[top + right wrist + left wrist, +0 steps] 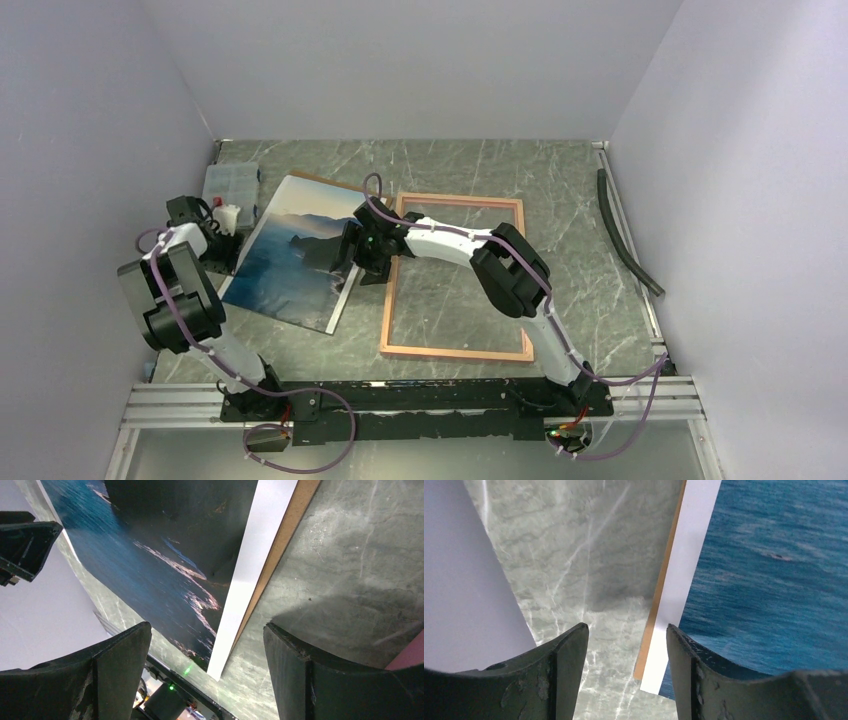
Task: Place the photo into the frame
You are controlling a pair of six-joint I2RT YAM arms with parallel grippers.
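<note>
The photo [285, 262], dark mountains over blue water with a white border, lies left of centre on a brown backing board [322, 180]. To its right the frame [460, 199] lies flat, the table showing through it. My left gripper [218, 252] is at the photo's left edge, open; its view shows the photo [774, 570] and board edge [659, 595] by the right finger [686, 675]. My right gripper [345, 258] hangs open over the photo's right edge. In its view the photo [165, 555] and its near corner lie between the fingers, untouched, board [280, 545] beneath.
A clear plastic box [232, 183] stands at the back left, close behind my left wrist. A black hose [625, 235] runs along the right wall. Pale walls close in the table on three sides.
</note>
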